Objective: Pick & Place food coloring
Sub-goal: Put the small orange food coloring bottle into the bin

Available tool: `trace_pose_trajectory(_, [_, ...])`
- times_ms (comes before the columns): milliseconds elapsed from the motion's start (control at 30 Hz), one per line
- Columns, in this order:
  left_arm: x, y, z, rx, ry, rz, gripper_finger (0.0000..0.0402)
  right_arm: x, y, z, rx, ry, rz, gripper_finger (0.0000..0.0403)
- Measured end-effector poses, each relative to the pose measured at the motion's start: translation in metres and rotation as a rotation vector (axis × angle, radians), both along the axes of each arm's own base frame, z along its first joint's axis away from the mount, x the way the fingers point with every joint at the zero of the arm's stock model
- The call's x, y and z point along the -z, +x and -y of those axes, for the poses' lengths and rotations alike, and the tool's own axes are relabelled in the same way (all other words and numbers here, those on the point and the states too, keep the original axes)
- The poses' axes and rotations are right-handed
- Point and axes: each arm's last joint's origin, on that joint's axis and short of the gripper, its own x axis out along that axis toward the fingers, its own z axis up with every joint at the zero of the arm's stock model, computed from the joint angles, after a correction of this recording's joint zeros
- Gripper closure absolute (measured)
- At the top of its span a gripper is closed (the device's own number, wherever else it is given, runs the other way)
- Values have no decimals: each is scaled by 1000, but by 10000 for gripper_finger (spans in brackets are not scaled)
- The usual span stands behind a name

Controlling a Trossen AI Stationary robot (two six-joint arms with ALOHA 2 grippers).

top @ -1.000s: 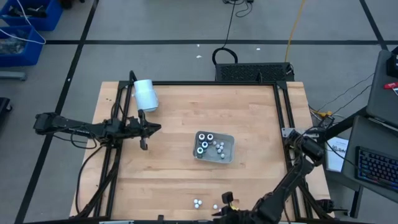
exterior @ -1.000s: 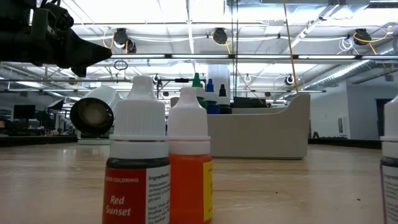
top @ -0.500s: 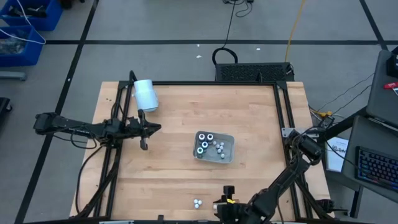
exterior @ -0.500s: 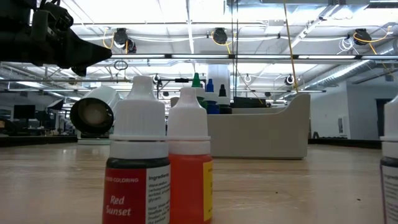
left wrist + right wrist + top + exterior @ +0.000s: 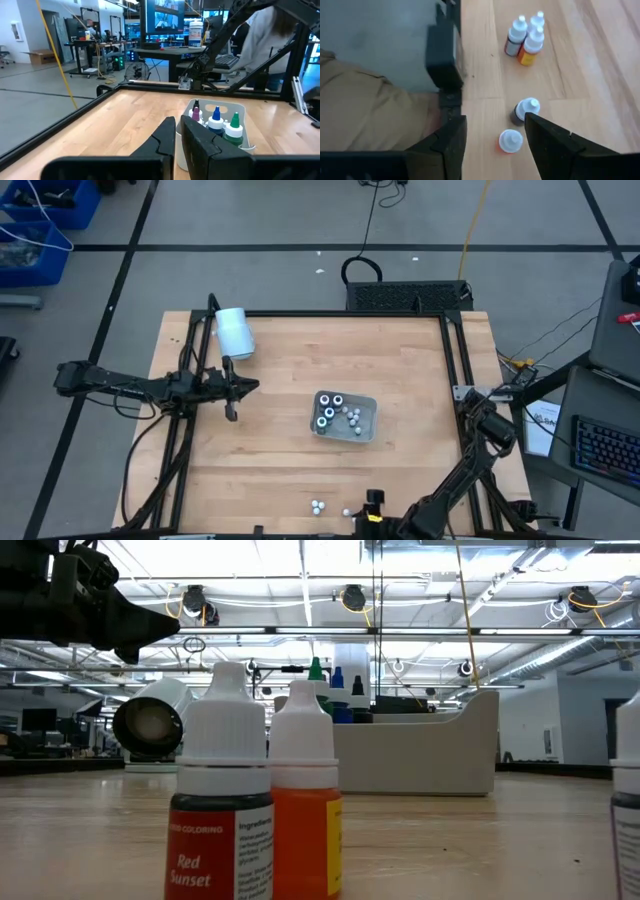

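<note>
Two small white-capped food coloring bottles (image 5: 517, 127) are standing between the right gripper's (image 5: 495, 137) released fingers at the table's near edge; misaligned closing risks toppling either. Left gripper (image 5: 232, 387), clenched, is waiting near the grey tray (image 5: 368, 420).

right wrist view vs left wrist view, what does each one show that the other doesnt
Only the right wrist view: the open right gripper over loose food coloring bottles on the wood, three standing together and two nearer its fingers, plus the table's edge.

Only the left wrist view: the shut left gripper pointing at the grey tray holding coloured-tipped bottles, with the room and desks behind.

Both: the wooden tabletop and small food coloring bottles.
</note>
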Motion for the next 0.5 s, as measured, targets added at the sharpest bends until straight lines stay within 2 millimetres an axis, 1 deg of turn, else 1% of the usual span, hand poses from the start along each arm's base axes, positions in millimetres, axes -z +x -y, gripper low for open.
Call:
trace_pose_trajectory(67, [0,0,0,-2,3,0,364,7,1,0,10,-7,-12,215])
trace_pose_trajectory(133, [0,0,0,-1,1,0,364,10,1,1,31,-4,-19,215])
trace_pose_trajectory(500, [0,0,0,-1,0,0,364,10,1,3,86,8,-8,216])
